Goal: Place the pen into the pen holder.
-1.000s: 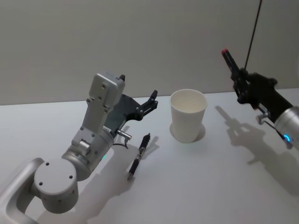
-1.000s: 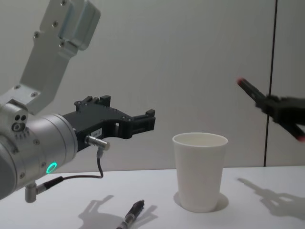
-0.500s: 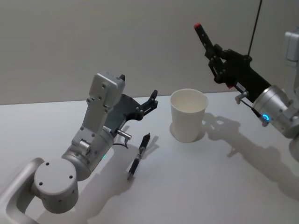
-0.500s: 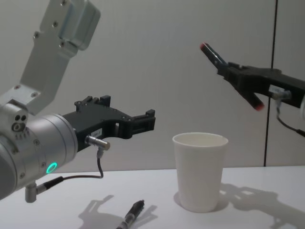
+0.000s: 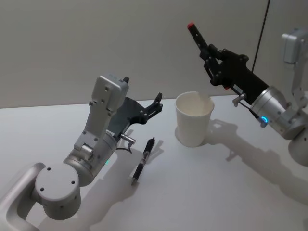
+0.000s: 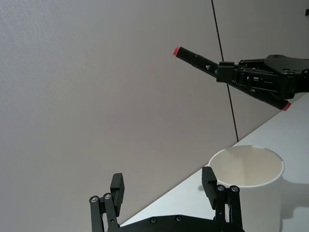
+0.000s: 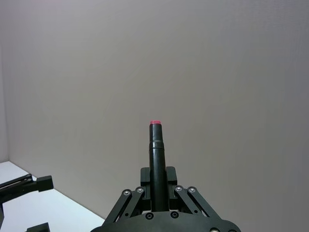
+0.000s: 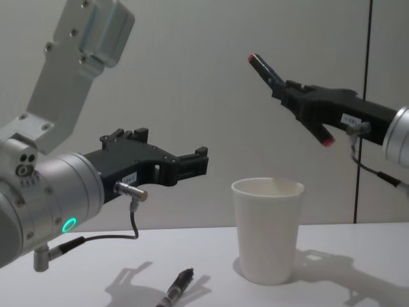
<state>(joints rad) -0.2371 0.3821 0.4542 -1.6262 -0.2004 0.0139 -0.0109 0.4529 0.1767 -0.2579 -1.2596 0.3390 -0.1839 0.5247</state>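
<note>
My right gripper (image 5: 213, 57) is shut on a black pen (image 5: 200, 39) with red ends, tilted in the air above and just right of the pen holder. The pen holder (image 5: 194, 122) is a white paper cup standing upright and open on the table. The chest view has the pen (image 8: 270, 71) higher than the cup (image 8: 268, 230), its lower red end beyond the cup's right rim. The right wrist view looks along the pen (image 7: 155, 154) clamped in the right gripper (image 7: 157, 178). My left gripper (image 5: 143, 90) hovers open and empty left of the cup.
A second black pen (image 5: 143, 161) lies flat on the white table (image 5: 216, 192), below the left gripper and left of the cup. A plain wall with a dark vertical seam (image 5: 261, 29) stands behind.
My right gripper has carried the pen left and upward, from well right of the cup to just above its right side. The left arm and the pen on the table have not moved.
</note>
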